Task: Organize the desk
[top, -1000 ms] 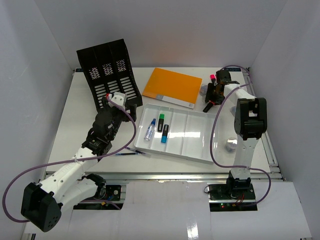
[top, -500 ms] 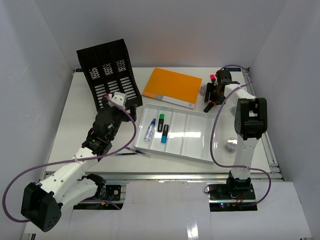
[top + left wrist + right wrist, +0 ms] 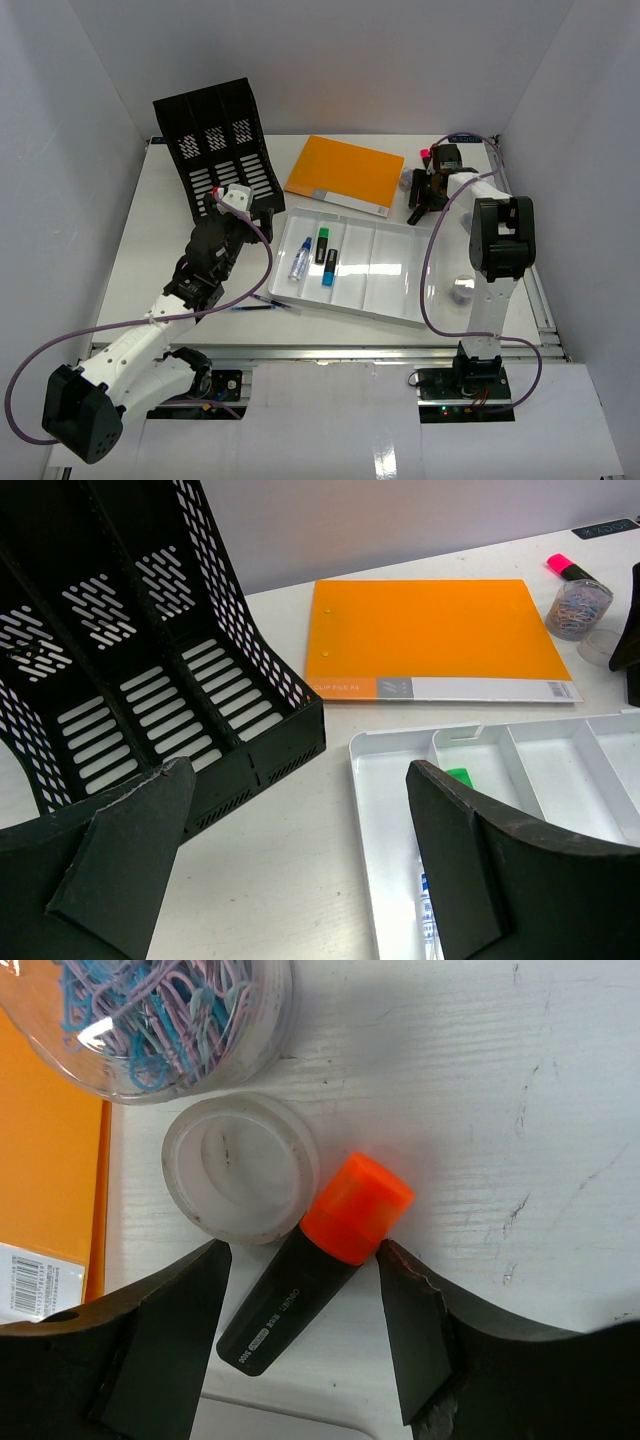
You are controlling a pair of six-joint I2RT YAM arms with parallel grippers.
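White worktop (image 3: 150,250) lies flat and hard under everything. Right pincer (image 3: 300,1255) is partly open around the orange-capped marker (image 3: 315,1270), not squeezing it. It looks light, stiff and smooth, so grab its black middle. Left pincer (image 3: 297,780) is wide open, holding nothing.

Robot lab cell: white booth walls (image 3: 330,60), arms (image 3: 150,340) bolted at desk (image 3: 150,260).

Nothing could be read for certain. Tiny white print ran along the black, orange-capped highlighter (image 3: 312,1265), and a barcode sat on the white strip of the flat orange folder (image 3: 430,625).
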